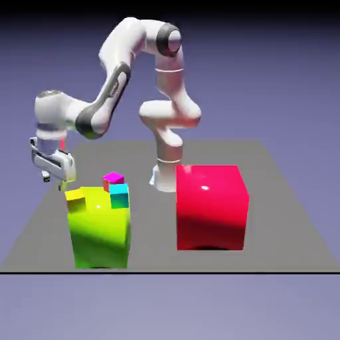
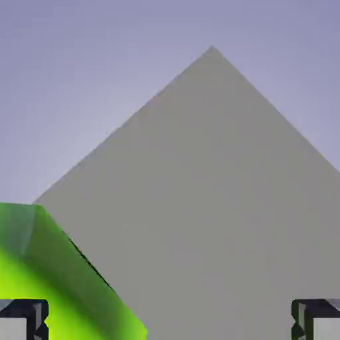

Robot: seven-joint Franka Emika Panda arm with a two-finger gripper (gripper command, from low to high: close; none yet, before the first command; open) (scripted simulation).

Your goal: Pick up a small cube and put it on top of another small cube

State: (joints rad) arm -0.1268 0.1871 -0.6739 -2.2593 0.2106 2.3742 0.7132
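Note:
The small cube with a magenta-pink top [image 1: 113, 178] shows just behind a cyan cube, at the far edge of the big lime block [image 1: 99, 229]. Whether it rests on that block or stands behind it, I cannot tell. The dark purple small cube is out of view in both views. My gripper [image 1: 56, 180] hangs above the table to the exterior view's left of the lime block, near its far left corner. In the hand view the gripper [image 2: 169, 322] is open: the fingertips [image 2: 24, 320] stand far apart, with the lime block's corner and grey table between them.
A yellow small cube [image 1: 75, 194] and the cyan small cube [image 1: 119, 196] sit on the lime block's top. A big red block [image 1: 211, 207] stands to the exterior view's right. The lime block's corner [image 2: 60, 285] fills the hand view's lower left. A table corner [image 2: 211, 50] points up.

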